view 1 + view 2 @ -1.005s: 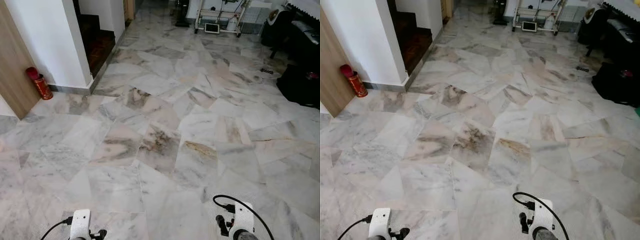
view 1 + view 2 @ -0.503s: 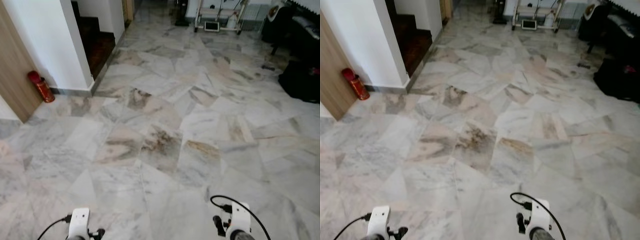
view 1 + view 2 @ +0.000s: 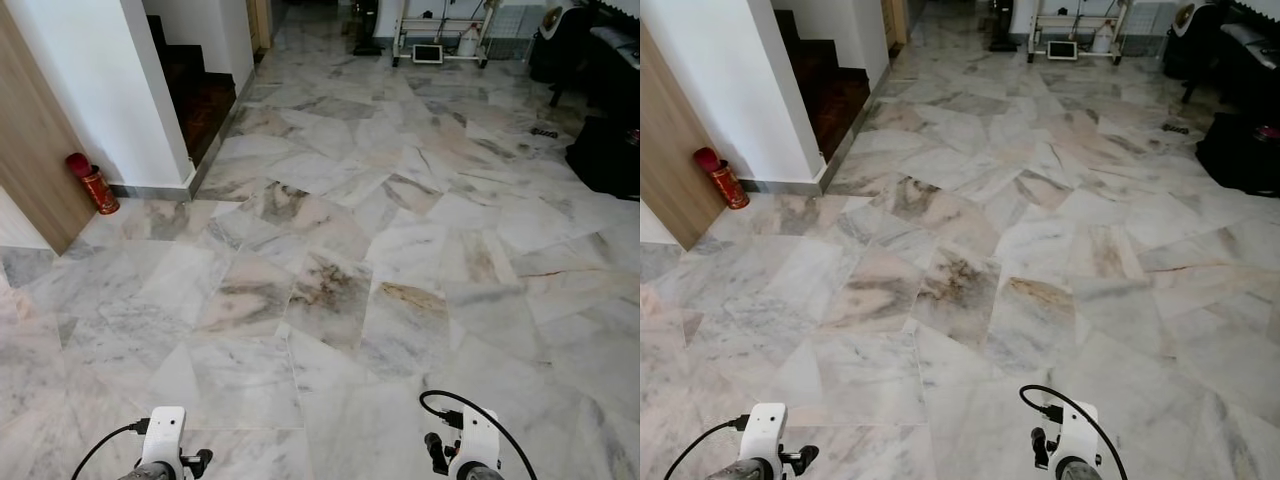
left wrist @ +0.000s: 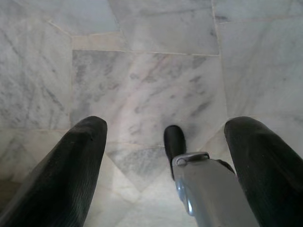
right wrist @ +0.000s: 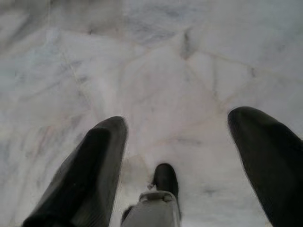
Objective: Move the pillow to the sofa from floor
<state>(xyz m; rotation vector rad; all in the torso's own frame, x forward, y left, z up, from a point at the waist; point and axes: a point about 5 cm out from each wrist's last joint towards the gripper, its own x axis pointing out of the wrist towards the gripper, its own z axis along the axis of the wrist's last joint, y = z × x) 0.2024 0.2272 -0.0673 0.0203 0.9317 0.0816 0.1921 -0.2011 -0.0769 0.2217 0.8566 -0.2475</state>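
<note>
Marble floor (image 3: 330, 290) is seen ahead, both the left pincer (image 4: 165, 156) and right pincer (image 5: 175, 156) hung spread and empty; a pillow would likely be soft, light, best pinched at a corner.

A marble floor (image 3: 970, 250) stretches ahead, a red canister (image 3: 720, 178) standing by a white wall (image 3: 730, 80). Dark stairs (image 3: 830, 90) rise beyond; two white wrists sit at the lower edge.

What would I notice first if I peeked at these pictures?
First, the big marble floor of grey and tan slabs, spreading everywhere ahead. Then a red canister standing far left by the white wall, beside dark stairs. Both arms hang low, left gripper and right gripper open above bare tiles.
</note>
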